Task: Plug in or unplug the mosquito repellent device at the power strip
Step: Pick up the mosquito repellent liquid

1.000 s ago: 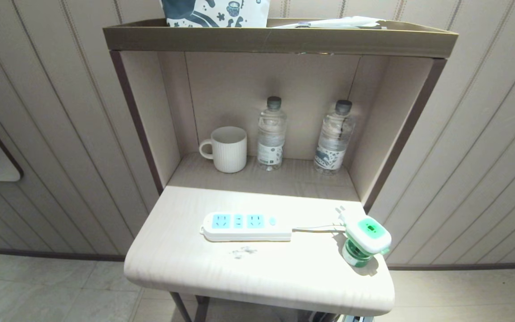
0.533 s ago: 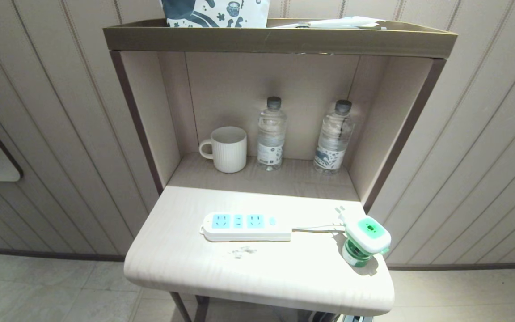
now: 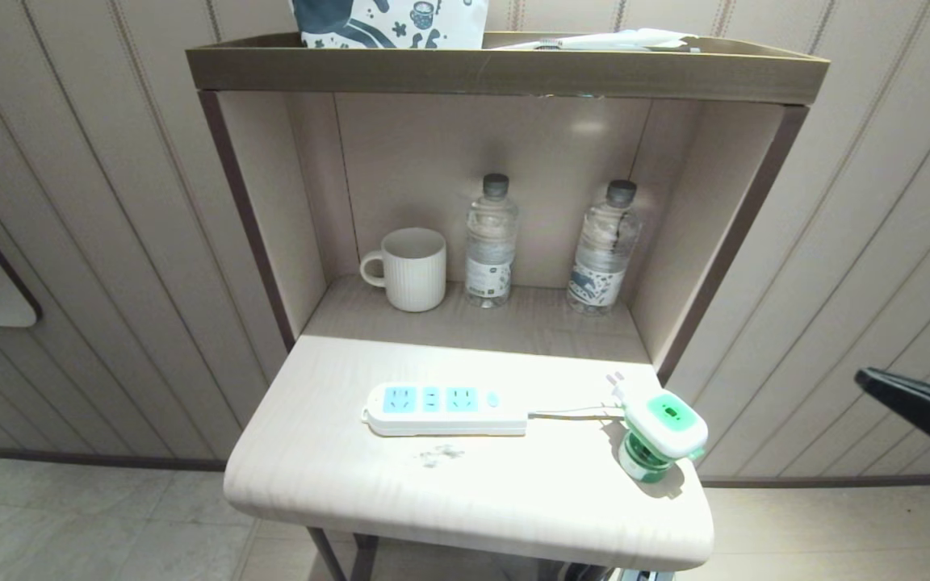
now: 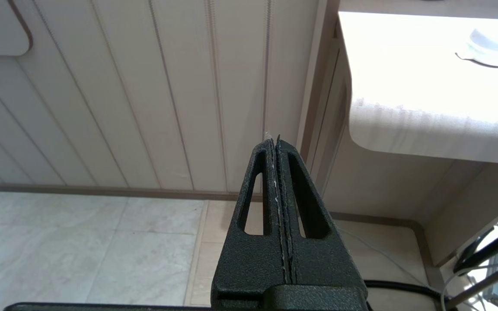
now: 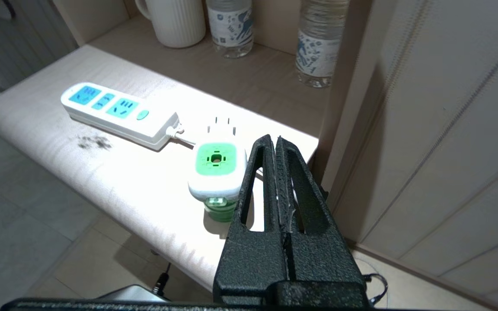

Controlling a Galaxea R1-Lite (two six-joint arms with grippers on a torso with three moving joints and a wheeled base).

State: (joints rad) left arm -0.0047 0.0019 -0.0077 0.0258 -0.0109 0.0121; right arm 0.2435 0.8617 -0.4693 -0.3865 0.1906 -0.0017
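Note:
The power strip (image 3: 442,409), white with three light-blue socket panels, lies flat in the middle of the pale table (image 3: 336,484). All its sockets are empty. The mosquito repellent device (image 3: 662,432) stands upright near the table's right front corner, green top up, prongs pointing toward the shelf. In the right wrist view, the device (image 5: 216,170) sits just beside my right gripper (image 5: 273,139), which is shut, empty and apart from it. In the head view the right gripper (image 3: 865,377) pokes in from the right edge. My left gripper (image 4: 273,139) is shut and empty, low beside the table.
A white mug (image 3: 410,269) and two clear water bottles (image 3: 490,240) (image 3: 604,246) stand in the shelf alcove behind the table. The alcove's right side panel (image 3: 723,242) rises close behind the device. The strip's thin cord (image 3: 570,413) runs toward the device.
My right gripper has risen into the head view at the right edge, where it was out of sight before. The device and the power strip have not moved.

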